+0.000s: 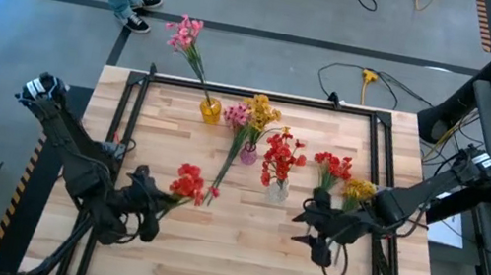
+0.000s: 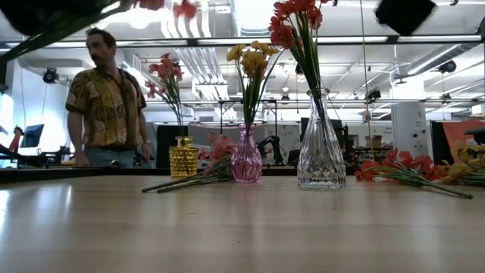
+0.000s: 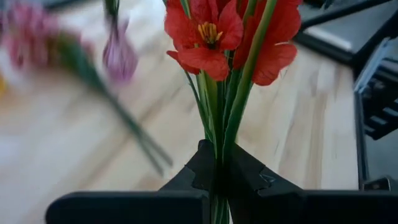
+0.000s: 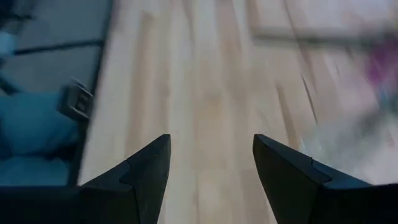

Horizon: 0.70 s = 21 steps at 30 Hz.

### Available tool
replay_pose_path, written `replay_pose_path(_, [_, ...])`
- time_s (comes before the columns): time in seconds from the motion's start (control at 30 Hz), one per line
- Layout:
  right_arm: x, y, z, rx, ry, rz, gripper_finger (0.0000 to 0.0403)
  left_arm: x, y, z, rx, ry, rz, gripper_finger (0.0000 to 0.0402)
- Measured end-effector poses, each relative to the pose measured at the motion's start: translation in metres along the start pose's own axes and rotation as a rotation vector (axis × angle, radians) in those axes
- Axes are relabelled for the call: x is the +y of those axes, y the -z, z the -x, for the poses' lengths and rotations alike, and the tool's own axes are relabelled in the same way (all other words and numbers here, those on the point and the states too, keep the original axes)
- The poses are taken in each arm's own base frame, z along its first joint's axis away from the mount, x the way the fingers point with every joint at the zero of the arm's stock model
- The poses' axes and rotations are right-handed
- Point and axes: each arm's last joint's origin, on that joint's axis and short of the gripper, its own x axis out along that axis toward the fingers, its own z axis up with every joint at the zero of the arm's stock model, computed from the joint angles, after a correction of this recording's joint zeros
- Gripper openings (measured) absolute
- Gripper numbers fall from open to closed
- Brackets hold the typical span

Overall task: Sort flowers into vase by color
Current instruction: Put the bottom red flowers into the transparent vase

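Left gripper (image 3: 217,180) clamped on red spray (image 3: 217,31); right gripper (image 4: 211,168) part open, moving. Best kept upright, stems lowered into clear vase (image 1: 277,191) ahead.

The table (image 1: 237,246) is pale wood in smooth planks with a faint sheen. The three vases look like glossy glass: a ribbed yellow vase (image 2: 183,157), a pink vase (image 2: 246,157) and a cut clear vase (image 2: 320,155). The gripper fingers (image 4: 146,168) are matt black plastic.

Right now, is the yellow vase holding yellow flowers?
No, the yellow vase holds a pink flower spray; the yellow flowers stand in the pink vase.
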Motion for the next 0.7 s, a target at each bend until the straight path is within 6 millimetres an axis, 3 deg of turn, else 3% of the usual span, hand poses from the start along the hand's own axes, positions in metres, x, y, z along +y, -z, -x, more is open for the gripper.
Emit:
replay_pose_path(0.4, [0.021,-0.021,-0.018,-0.261,-0.080,0.212,0.0221,-0.023,-0.016,0.000,-0.224,0.036,-0.246,0.0004])
replay_pose_path(0.7, [0.029,-0.022,-0.049,-0.321,-0.013,0.246,0.0221,-0.056,-0.026,-0.004,-0.391,0.101,-0.369,0.0003])
